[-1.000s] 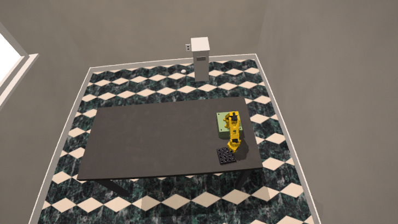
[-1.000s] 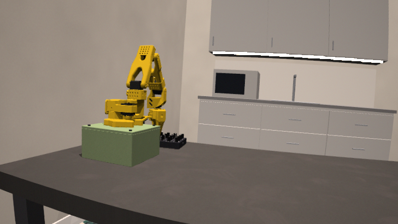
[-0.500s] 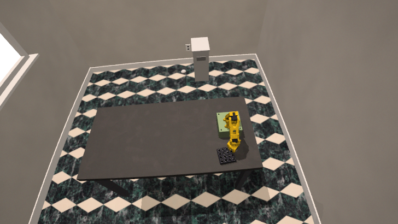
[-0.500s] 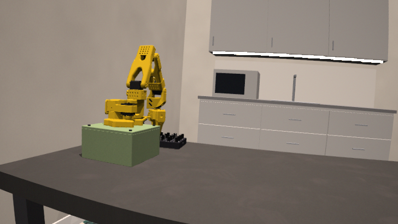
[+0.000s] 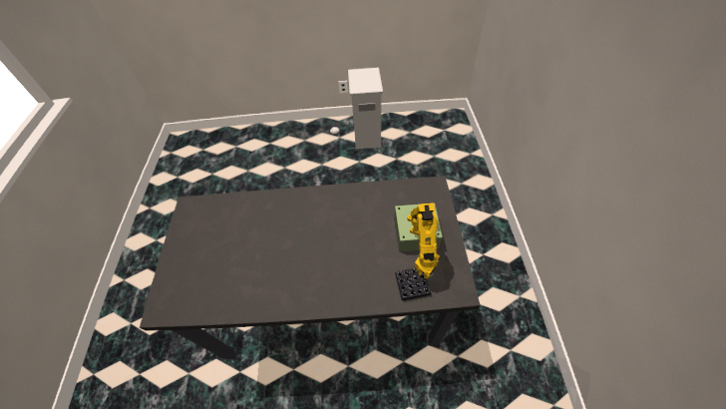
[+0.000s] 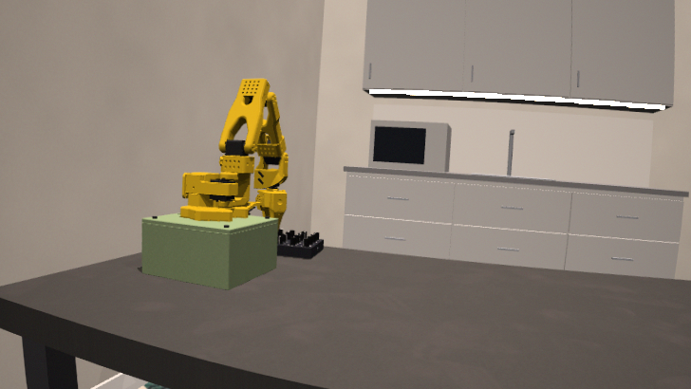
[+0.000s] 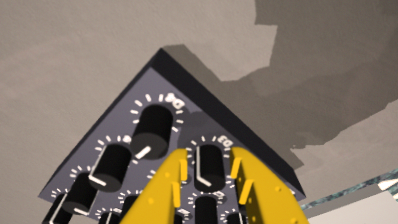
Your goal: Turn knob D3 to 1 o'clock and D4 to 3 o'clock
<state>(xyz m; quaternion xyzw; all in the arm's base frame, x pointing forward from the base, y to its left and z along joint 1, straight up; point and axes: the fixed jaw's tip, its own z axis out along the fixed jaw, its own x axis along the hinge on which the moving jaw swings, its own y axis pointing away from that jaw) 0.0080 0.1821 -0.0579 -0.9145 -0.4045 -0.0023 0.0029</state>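
We see the dark table (image 5: pixel 284 253) (image 6: pixel 386 308), its top faintly mottled, bearing the boxy, matte green pedestal (image 5: pixel 408 245) (image 6: pixel 186 250) under our yellow arm (image 5: pixel 427 235) (image 6: pixel 244 113). Beyond the pedestal lies the flat black knob box (image 5: pixel 416 295) (image 6: pixel 302 250) (image 7: pixel 165 60), its knobs cylindrical, with white pointer lines. Our gripper (image 5: pixel 425 275) (image 6: pixel 280 224) (image 7: pixel 210 162) is narrow, its ridged yellow fingers flanking knob D3 (image 7: pixel 210 167); we see slivers of space beside it, so we judge it ungripped. We should centre over its axis, close evenly, then twist without tilting, keeping the fingertips off knob D4 (image 7: pixel 153 131) and the neighbouring row.

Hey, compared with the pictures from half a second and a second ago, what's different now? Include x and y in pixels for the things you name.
The yellow arm's claw has turned a little at the wrist; the green block (image 5: pixel 407 245) (image 6: pixel 186 250) and the black knob box (image 5: pixel 412 284) (image 6: pixel 299 250) (image 7: pixel 225 119) look the same. The close-up has no earlier picture, so I can't tell whether any knob turned slightly.
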